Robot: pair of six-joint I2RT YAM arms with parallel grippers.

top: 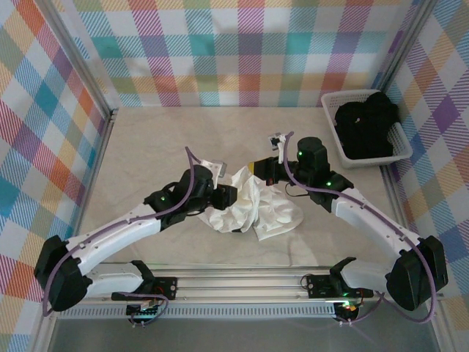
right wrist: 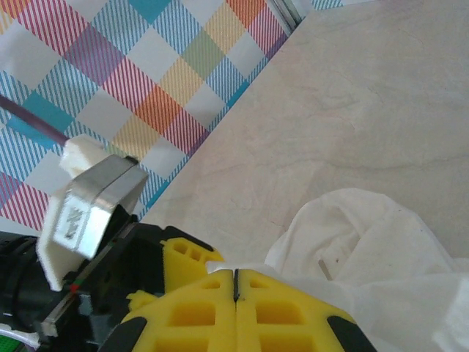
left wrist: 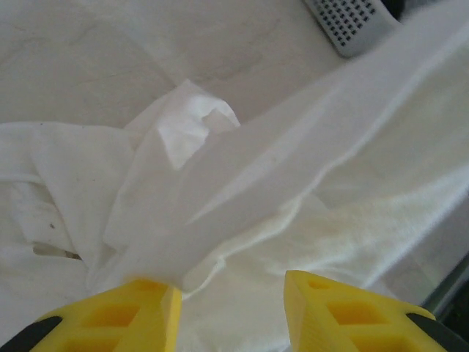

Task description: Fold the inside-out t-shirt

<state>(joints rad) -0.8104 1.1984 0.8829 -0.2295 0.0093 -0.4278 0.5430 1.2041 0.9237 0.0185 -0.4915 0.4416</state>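
- Enclosure: plaid-patterned walls (top: 220,51) on three sides, pale marbled table (top: 161,147).
- White plastic basket (top: 333,99) sat at the far right corner of the table and held a black garment (top: 366,128). It was well apart from the work area.
- The inside-out t-shirt (top: 256,209) lay crumpled in a heap at mid-table, between the two arms, not spread flat.
- Left gripper (top: 229,198) was at the left edge of the heap. In the left wrist view its yellow fingers (left wrist: 139,315) stood apart, with a ridge of white cloth (left wrist: 256,169) running down to the inner side of the left finger. No pinch seen.
- That ridge rose taut toward the upper right of the left wrist view, below a corner of the basket (left wrist: 348,22).
- Right gripper (top: 258,170) was at the far edge of the heap. In the right wrist view its fingers (right wrist: 234,282) were pressed together, with a scrap of white cloth at the tips that joined the bunched shirt (right wrist: 366,249) just beside them. Read as clamped on the shirt.
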